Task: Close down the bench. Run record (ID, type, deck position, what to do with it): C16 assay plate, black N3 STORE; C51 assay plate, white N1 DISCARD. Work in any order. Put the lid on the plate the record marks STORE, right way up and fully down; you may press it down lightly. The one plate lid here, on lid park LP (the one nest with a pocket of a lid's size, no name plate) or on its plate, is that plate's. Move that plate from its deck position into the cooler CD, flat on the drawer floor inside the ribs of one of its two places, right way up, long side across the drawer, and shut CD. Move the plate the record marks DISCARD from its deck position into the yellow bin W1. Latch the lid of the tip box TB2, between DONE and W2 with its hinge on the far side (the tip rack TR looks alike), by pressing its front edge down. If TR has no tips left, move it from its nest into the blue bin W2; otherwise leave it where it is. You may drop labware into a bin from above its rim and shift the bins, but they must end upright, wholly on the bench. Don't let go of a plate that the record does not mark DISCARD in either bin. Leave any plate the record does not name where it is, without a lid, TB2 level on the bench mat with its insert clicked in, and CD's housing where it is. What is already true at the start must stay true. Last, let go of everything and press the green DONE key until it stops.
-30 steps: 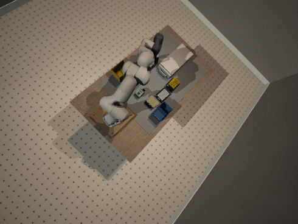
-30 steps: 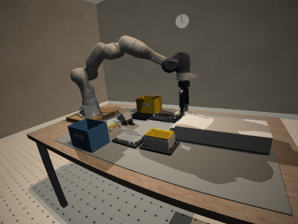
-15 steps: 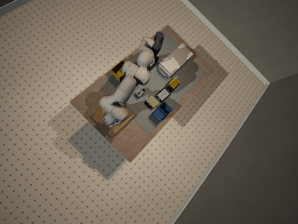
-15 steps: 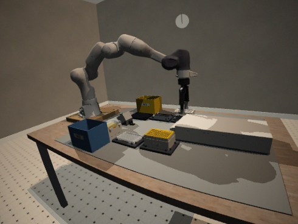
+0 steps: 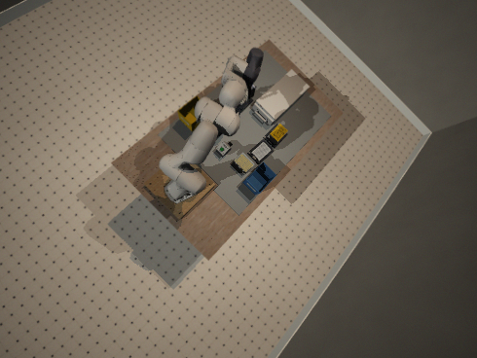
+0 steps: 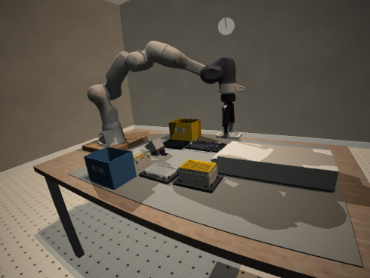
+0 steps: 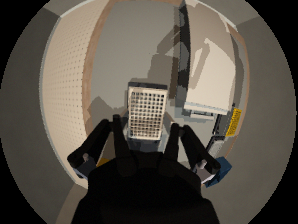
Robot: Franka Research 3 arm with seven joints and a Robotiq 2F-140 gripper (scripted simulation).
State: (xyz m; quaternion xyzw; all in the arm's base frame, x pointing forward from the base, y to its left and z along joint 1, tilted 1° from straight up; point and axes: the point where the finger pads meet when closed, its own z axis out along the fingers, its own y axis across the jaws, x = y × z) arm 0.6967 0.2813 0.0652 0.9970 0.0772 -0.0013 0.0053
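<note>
My gripper [image 6: 227, 130] [image 7: 146, 115] is shut on a white assay plate [image 6: 229, 134] [image 7: 145, 112], gripping it across its short side. It holds the plate low at the far side of the bench, behind the cooler CD [image 6: 277, 165]. A black plate [image 6: 204, 144] sits in a nest to the left of it, next to the yellow bin W1 [image 6: 184, 129]. The blue bin W2 [image 6: 109, 166] stands at the front left. The tip box TB2 [image 6: 140, 158] is beside it, and the DONE key [image 6: 156, 147] is behind that. In the overhead view the wrist [image 5: 253, 65] hides the fingers.
A tip rack with a yellow top [image 6: 197, 172] and a nest with a pale plate [image 6: 160, 171] stand in front of the cooler's left end. The cooler also shows in the wrist view [image 7: 212, 79]. The arm's base [image 6: 111, 137] is at the far left.
</note>
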